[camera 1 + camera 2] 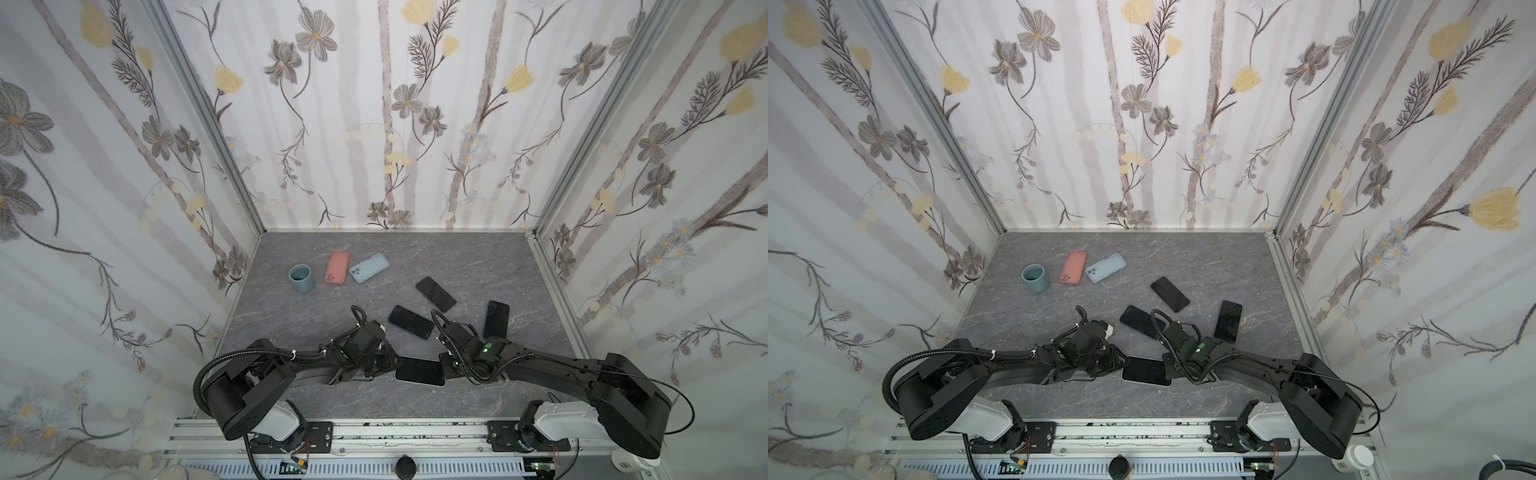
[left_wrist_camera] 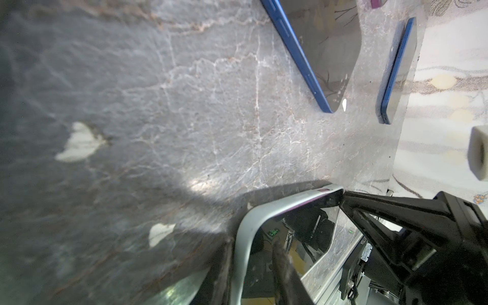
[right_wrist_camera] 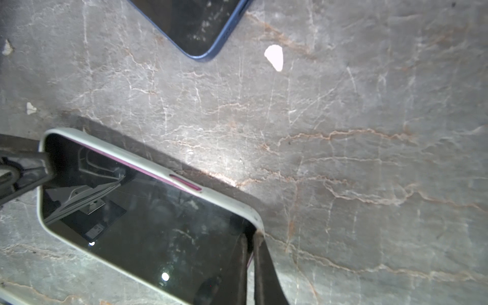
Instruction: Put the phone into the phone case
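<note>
Lying lower centre, phone (image 3: pixel 148 232) was in phone case (image 2: pixel 244 237); left gripper (image 1: pixel 397 365) straddled case rim, right gripper (image 1: pixel 442 362) jaws closed against its corner.

Blue-rimmed black glass phone (image 1: pixel 410 322), red-rimmed phone (image 1: pixel 436 294), dark phone (image 1: pixel 496 319) crowd space behind my arms. Teal ceramic mug (image 1: pixel 301 278), pink silicone case (image 1: pixel 336 267) + pale-blue case (image 1: pixel 369 267) block rear-L. Rear-R grey marble tabletop (image 1: pixel 478 257) open.
</note>
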Robot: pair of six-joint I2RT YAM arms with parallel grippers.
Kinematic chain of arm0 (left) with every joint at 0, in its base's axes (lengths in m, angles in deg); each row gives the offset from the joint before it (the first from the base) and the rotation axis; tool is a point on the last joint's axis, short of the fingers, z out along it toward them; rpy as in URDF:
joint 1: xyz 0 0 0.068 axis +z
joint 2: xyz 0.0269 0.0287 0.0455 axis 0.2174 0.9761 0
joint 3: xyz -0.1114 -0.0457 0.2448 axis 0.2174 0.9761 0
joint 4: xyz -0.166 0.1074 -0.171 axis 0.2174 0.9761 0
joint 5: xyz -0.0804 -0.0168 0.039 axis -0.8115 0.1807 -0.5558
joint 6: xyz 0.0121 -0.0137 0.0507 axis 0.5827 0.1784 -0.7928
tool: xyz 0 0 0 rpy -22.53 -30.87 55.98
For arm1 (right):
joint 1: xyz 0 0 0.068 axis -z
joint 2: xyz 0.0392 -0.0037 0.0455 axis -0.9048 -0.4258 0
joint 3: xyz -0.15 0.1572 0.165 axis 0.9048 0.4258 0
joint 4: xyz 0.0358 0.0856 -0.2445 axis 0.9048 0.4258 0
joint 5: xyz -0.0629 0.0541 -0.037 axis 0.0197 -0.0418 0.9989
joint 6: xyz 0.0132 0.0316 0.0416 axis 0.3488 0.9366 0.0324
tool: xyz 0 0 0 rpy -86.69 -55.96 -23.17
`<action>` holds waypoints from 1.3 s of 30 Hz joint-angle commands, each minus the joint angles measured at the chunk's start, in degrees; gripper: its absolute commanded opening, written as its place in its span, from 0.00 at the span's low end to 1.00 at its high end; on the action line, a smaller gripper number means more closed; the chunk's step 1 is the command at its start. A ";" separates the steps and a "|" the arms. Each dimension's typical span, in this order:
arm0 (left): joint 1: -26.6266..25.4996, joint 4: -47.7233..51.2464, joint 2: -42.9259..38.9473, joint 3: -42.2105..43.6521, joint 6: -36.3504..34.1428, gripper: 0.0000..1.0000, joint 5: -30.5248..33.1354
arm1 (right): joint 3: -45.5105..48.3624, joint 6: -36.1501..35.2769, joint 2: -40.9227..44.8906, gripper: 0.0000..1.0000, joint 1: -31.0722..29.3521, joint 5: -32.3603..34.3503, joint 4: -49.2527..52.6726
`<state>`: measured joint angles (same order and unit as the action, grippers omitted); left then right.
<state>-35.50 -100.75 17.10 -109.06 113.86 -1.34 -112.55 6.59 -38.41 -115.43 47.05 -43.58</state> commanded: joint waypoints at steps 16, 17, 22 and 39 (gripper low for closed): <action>0.60 8.63 -5.01 -2.44 -4.29 0.34 5.89 | -9.52 -5.12 2.80 0.17 -2.23 1.59 7.06; 0.92 10.00 -6.26 -3.01 -5.31 0.35 6.87 | -11.41 -6.18 3.75 0.18 -2.28 1.57 6.54; 3.31 16.28 -13.61 -5.06 -10.72 0.39 11.17 | -13.54 -14.53 8.31 0.33 -2.28 -0.20 3.89; 6.25 20.35 -46.57 -1.68 -58.55 0.72 10.28 | -13.11 -53.66 12.14 0.74 -4.16 -15.87 2.06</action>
<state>-29.33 -79.81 -25.85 -112.54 70.01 13.61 -126.25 -37.38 -26.12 -118.93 35.36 -41.55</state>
